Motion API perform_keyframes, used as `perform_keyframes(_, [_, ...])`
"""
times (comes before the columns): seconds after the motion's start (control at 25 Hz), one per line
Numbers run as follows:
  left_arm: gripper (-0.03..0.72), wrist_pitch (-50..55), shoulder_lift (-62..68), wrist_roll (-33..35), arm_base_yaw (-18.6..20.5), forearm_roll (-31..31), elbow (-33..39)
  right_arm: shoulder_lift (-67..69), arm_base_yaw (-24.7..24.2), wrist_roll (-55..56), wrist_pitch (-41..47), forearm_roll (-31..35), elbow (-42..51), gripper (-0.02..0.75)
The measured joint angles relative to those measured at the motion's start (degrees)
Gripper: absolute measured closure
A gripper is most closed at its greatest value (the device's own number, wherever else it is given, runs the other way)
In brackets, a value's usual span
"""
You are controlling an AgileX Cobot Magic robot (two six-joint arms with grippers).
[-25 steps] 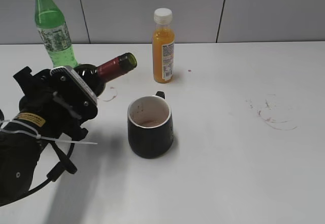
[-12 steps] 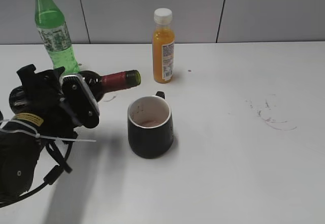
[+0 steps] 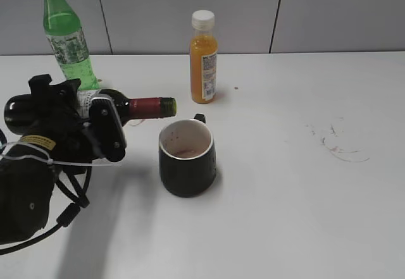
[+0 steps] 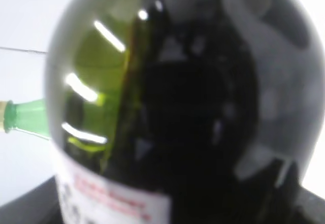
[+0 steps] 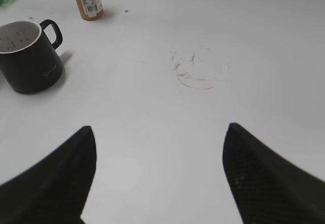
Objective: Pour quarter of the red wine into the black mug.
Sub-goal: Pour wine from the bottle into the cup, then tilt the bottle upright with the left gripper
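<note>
At the left of the exterior view we see our left gripper (image 3: 95, 124) clamped around the body of the wine bottle (image 3: 136, 107), holding it off the table and roughly level. Its red foil neck points toward the middle of the frame, and the open mouth sits just above and to the left of the black mug's (image 3: 186, 157) rim. The left wrist view is filled almost wholly by the bottle's dark glass, with a strip of white label along the bottom edge.

The mug stands upright near the centre, handle toward the back, and a thin reddish pool shows on its white inside bottom. Behind the bottle, in the upper left, stands a green plastic bottle (image 3: 66, 35); an orange juice bottle (image 3: 204, 57) stands upright at upper centre, behind the mug and apart from it.

Our right gripper (image 5: 160, 183) appears only in its own wrist view, at the bottom of the frame, jaws spread wide with nothing between them above the bare white table (image 3: 285, 216). Faint reddish ring stains (image 3: 338, 145) mark the table at the right.
</note>
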Motion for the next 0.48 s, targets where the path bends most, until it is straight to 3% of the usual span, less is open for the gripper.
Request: perform_keyframes(0.48, [0.142, -0.2, 0.1, 9.8, 0.0, -0.4, -1.9, 0.0, 0.0, 0.0, 0.0, 0.0, 0.0, 0.153])
